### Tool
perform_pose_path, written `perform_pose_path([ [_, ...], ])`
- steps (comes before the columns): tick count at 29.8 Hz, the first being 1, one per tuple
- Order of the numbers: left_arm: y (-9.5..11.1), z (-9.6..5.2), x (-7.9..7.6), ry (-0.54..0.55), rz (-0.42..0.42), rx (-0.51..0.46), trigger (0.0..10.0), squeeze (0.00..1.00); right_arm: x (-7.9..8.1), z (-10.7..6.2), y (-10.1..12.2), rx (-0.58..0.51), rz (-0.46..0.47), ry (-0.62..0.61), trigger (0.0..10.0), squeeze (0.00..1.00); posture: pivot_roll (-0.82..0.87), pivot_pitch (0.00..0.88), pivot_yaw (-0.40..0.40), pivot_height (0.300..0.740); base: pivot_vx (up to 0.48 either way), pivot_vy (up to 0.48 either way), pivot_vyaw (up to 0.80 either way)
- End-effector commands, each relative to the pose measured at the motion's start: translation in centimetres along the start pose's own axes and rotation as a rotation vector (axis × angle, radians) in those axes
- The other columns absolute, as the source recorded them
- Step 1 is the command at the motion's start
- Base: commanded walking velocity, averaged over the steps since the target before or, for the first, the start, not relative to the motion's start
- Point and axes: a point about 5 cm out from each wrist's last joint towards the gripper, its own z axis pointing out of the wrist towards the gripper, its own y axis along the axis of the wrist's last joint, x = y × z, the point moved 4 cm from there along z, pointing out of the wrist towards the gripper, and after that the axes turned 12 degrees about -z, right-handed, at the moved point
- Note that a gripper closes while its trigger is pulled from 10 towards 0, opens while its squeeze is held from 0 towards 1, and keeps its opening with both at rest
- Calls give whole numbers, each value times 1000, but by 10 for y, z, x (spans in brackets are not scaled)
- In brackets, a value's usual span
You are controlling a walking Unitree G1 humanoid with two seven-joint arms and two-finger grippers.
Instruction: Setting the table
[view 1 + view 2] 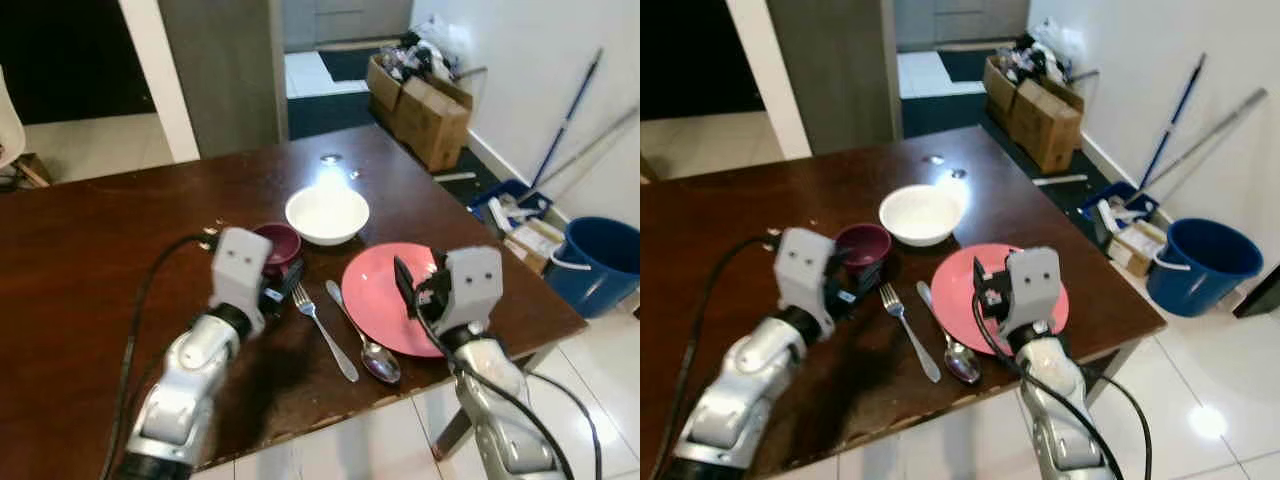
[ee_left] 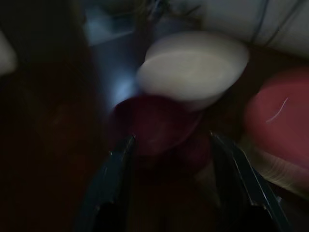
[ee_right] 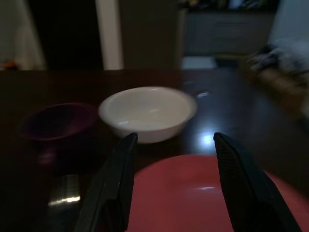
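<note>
On the dark wooden table (image 1: 100, 230) stand a white bowl (image 1: 327, 214), a maroon cup (image 1: 278, 244) just left of it, and a pink plate (image 1: 380, 300) nearer the front edge. A fork (image 1: 325, 332) and a spoon (image 1: 368, 350) lie side by side left of the plate. My left gripper (image 1: 283, 283) is open right beside the cup, and in the left wrist view the cup (image 2: 159, 123) sits just past its spread fingers (image 2: 123, 164). My right gripper (image 3: 175, 136) hovers open over the plate (image 3: 193, 193), facing the bowl (image 3: 147, 112).
The table's front edge runs close under both arms, and its right corner lies beyond the plate. On the floor to the right stand a blue bucket (image 1: 600, 260), cardboard boxes (image 1: 420, 100) and clutter. A mop (image 1: 570, 115) leans on the wall.
</note>
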Motion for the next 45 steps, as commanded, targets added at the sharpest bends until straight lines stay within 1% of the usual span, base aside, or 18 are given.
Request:
perform_pose_path([
  [1, -20, -7, 14, 31, -16, 105, 10000, 0, 9, -3, -6, 27, 37, 55, 10000, 0, -47, 26, 105, 740, 0, 0, 0],
  [2, -35, -16, 41, 99, 40, 222, 10000, 0, 21, -1, -5, 20, 53, 136, 10000, 0, -35, 27, 103, 740, 0, 0, 0],
  [4, -37, -17, 48, 123, 51, 245, 10000, 0, 24, -1, -5, 19, 57, 157, 10000, 0, -33, 27, 103, 740, 0, 0, 0],
  [5, -41, -19, 66, 221, 49, 297, 10000, 0, 30, 2, -4, 16, 71, 194, 10000, 0, -23, 30, 100, 740, 0, 0, 0],
  [8, -29, -19, 84, 345, 46, 242, 10000, 0, 34, 8, -4, 11, 77, 209, 10000, 0, -3, 35, 98, 740, 0, 0, 0],
  [10, -19, -17, 86, 361, 50, 203, 10000, 0, 35, 13, -5, 10, 82, 210, 10000, 0, 15, 40, 94, 740, 0, 0, 0],
  [13, -2, -13, 78, 312, 72, 135, 10000, 0, 36, 20, -7, 16, 83, 205, 10000, 0, 36, 47, 90, 740, 0, 0, 0],
  [20, 67, 3, 31, 97, 104, -107, 10000, 0, 21, 43, -17, 46, 86, 113, 10000, 0, 112, 76, 100, 740, 0, 0, 0],
  [23, 90, 3, 23, 59, 116, -159, 10000, 0, 17, 53, -12, 27, 117, 115, 10000, 0, 136, 90, 108, 740, 0, 0, 0],
  [28, 108, -2, 21, 49, 144, -196, 10000, 0, 21, 61, -8, 23, 107, 164, 10000, 0, 158, 103, 106, 740, 0, 0, 0],
  [29, 110, -4, 22, 55, 149, -201, 10000, 0, 25, 62, -6, 13, 105, 179, 10000, 1000, 160, 107, 106, 740, 0, 0, 0],
  [36, 101, -7, 24, 56, 152, -172, 10000, 0, 40, 58, -2, -24, 116, 207, 10000, 1000, 150, 115, 118, 740, 0, 0, 0],
  [40, 99, -5, 17, 34, 146, -164, 10000, 0, 36, 56, -3, -28, 82, 171, 10000, 1000, 137, 113, 124, 740, 0, 0, 0],
  [41, 99, -4, 15, 26, 147, -162, 10000, 0, 30, 55, -2, -30, 49, 140, 10000, 1000, 128, 109, 126, 740, 0, 0, 0],
  [42, 98, -2, 12, 14, 148, -157, 10000, 0, 15, 53, -2, -20, -9, 66, 10000, 373, 112, 107, 128, 740, 0, 0, 0],
  [43, 98, -2, 11, 8, 148, -155, 10000, 0, 8, 51, -2, -12, -32, 29, 10000, 373, 112, 107, 128, 740, 0, 0, 0],
  [44, 98, -1, 10, 5, 148, -154, 10000, 0, 4, 50, -2, -6, -42, 8, 10000, 0, 112, 107, 128, 740, 0, 0, 0],
  [45, 95, 0, 3, -70, 173, -134, 10000, 0, -20, 36, -2, 20, -152, -110, 10000, 0, 92, 105, 134, 740, 0, 0, 0],
])
